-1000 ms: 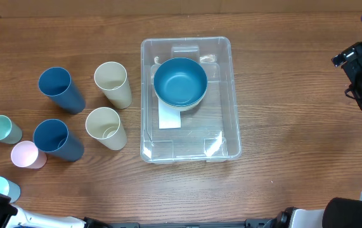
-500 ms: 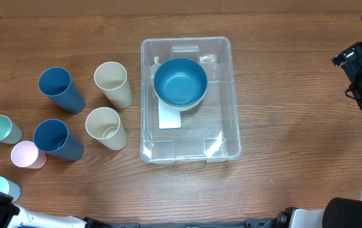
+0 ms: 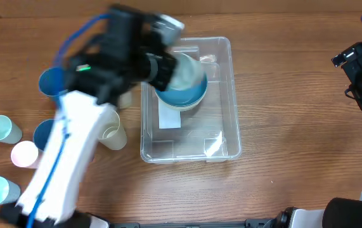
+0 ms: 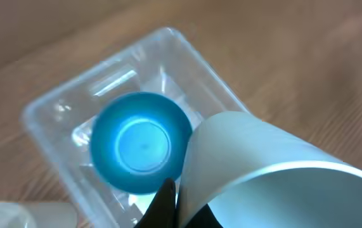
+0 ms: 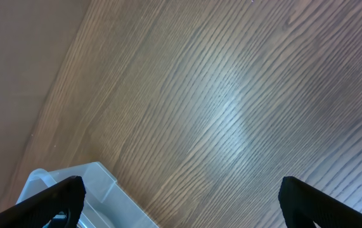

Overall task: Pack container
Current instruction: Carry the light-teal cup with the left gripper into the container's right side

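One pale grey-green cup [image 4: 263,171] is clamped in the left pincer [image 3: 163,67], over the blue bowl [image 4: 139,142]. The bowl lies inside the container [image 3: 222,136], in the half toward the top of the overhead view. The container rests mid-table [image 3: 295,158], its white label [image 3: 169,118] showing on the base just beside the bowl. Left of it stand a cream cup [image 3: 112,132], a teal cup [image 3: 3,128] and a pink cup [image 3: 23,154]. The right pincer [image 5: 181,199] hangs well off to the right, fingers spread wide and empty.
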You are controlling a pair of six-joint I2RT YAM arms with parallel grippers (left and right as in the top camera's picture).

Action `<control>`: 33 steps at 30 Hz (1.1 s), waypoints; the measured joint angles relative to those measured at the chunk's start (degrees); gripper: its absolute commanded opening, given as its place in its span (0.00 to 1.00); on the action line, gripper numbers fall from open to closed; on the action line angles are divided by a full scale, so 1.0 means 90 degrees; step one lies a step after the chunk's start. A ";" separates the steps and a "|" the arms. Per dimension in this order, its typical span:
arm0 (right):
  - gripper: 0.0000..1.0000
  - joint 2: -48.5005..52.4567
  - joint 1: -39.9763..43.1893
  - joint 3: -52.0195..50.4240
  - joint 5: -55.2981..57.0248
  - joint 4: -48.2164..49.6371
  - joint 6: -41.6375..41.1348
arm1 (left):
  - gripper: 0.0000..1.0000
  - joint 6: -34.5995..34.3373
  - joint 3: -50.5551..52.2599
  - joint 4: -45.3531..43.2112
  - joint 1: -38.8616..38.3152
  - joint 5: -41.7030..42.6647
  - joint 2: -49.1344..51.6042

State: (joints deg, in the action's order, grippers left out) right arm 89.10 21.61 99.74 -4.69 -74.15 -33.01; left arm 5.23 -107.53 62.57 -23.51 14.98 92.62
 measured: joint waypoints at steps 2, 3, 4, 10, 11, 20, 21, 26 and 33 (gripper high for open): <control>1.00 0.0002 0.0000 0.0000 0.0000 0.0000 0.0002 | 0.04 0.0248 0.0000 -0.0049 -0.0583 -0.0415 0.0675; 1.00 0.0000 0.0000 0.0000 0.0000 -0.0002 0.0000 | 0.04 0.0330 0.0000 -0.0041 -0.0828 -0.0539 0.1139; 1.00 0.0000 0.0000 0.0000 0.0002 0.0000 0.0000 | 0.04 0.0403 0.0002 0.0019 -0.1035 -0.0629 0.1615; 1.00 0.0002 -0.0002 0.0000 0.0000 -0.0002 0.0005 | 0.06 0.0546 0.0015 0.0151 -0.1384 -0.0789 0.2747; 1.00 0.0002 0.0000 0.0000 0.0000 0.0000 0.0000 | 0.06 0.0563 0.0015 0.0112 -0.1413 -0.0789 0.2866; 1.00 0.0000 0.0000 0.0000 0.0000 0.0000 0.0000 | 0.32 0.0457 0.0012 -0.0284 -0.1506 -0.0772 0.3689; 1.00 0.0002 0.0000 0.0000 0.0000 0.0000 -0.0002 | 0.33 0.0389 -0.0022 -0.0228 -0.1506 -0.0753 0.3689; 1.00 0.0000 0.0000 0.0000 0.0000 0.0002 -0.0002 | 0.61 -0.0012 -0.2453 0.1678 -0.1503 -0.0889 0.3793; 1.00 0.0000 0.0000 0.0000 0.0000 0.0000 0.0000 | 0.79 -0.1897 -0.6018 0.3757 0.0272 -0.3082 0.3276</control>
State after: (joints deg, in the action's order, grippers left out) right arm 89.10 21.61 99.74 -4.69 -74.15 -33.01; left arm -11.84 -161.69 96.38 -21.06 -12.75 122.10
